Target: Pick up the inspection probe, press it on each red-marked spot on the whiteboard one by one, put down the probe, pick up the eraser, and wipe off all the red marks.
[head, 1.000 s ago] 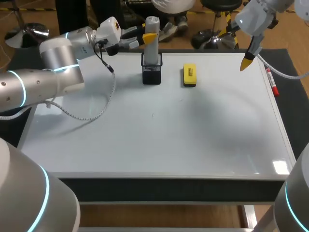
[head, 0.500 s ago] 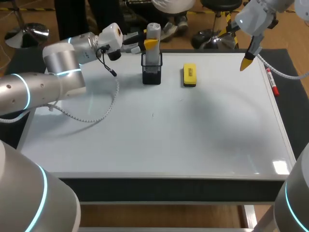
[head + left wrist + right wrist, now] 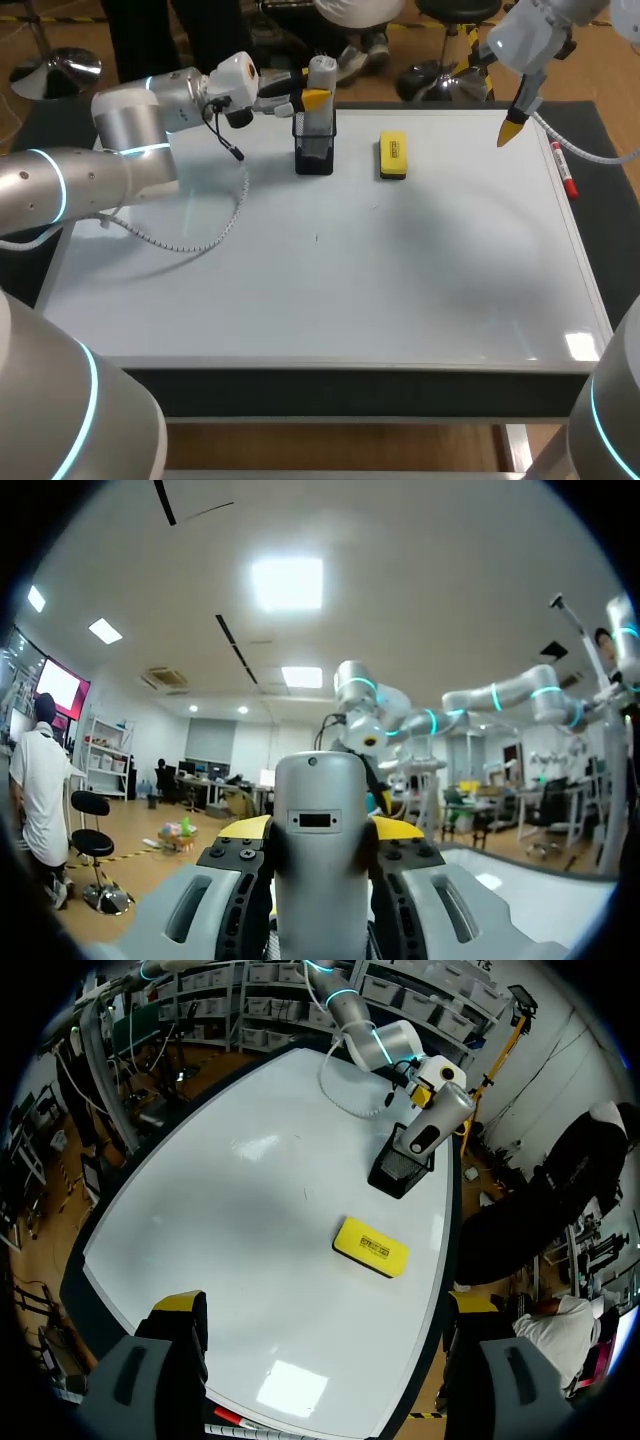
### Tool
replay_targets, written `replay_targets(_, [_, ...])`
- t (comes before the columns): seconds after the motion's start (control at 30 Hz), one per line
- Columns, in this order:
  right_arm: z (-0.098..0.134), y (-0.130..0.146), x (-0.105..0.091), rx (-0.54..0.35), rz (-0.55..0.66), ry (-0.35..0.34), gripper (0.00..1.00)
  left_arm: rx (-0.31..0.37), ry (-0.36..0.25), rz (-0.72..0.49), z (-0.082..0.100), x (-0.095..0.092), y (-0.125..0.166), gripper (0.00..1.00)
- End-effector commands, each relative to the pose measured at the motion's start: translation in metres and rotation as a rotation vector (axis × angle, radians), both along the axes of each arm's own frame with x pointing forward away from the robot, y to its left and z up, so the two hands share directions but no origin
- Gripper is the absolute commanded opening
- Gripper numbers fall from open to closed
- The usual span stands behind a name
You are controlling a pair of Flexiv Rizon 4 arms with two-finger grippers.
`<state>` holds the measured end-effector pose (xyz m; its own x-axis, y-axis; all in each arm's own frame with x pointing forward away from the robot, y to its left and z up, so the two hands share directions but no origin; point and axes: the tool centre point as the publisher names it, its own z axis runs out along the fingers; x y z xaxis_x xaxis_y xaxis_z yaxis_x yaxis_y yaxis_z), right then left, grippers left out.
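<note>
- Where the left arm [image 3: 120,150] comes in over the far-left corner of the whiteboard [image 3: 330,290], a white cable [image 3: 190,240] hangs from it in a loop low over the board surface.
- Left gripper [image 3: 311,98]: level with the board's far edge, fingers pinching the inspection probe from two sides. The wrist view shows the grey body seated squarely between them, with the yellow fingertips [image 3: 243,827] showing past it.
- Inspection probe [image 3: 320,72]: grey, slightly tilted, upper part in the left gripper, lower end in the mouth of the holder.
- Holder [image 3: 314,152]: black mesh cup, standing upright on the board near the far edge, left of centre.
- Eraser [image 3: 392,156]: yellow block, lying flat just right of the holder, apart from it and touched by neither gripper.
- Right gripper [image 3: 512,131]: hanging above the far-right corner of the board, well apart from the eraser. Fingers spread wide, nothing between them.
- Marker [image 3: 567,180]: red, lying along the board's right-hand frame, near the far corner.
</note>
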<state>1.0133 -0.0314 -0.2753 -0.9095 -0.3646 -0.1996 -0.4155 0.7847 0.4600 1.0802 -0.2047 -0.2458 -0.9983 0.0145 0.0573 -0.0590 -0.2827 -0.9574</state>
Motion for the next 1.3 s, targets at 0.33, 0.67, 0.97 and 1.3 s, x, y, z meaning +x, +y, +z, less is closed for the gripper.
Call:
replay_targets(0.33, [0.000,0.000,0.001,-0.004,0.002,0.001,1.00,0.006,0.001,0.001,-0.010,0.003,-0.002,0.00])
replay_targets(0.67, [0.000,0.000,0.001,-0.004,0.002,0.001,1.00,0.017,0.009,0.001,-0.016,0.004,-0.003,0.00])
replay_targets(0.97, [0.000,0.000,0.001,-0.004,0.002,0.001,1.00,0.055,-0.014,0.002,-0.010,0.002,-0.001,1.00])
replay_targets(1.3, [0.000,0.000,0.001,-0.004,0.002,0.001,1.00,0.114,-0.051,-0.007,0.000,-0.003,0.002,1.00])
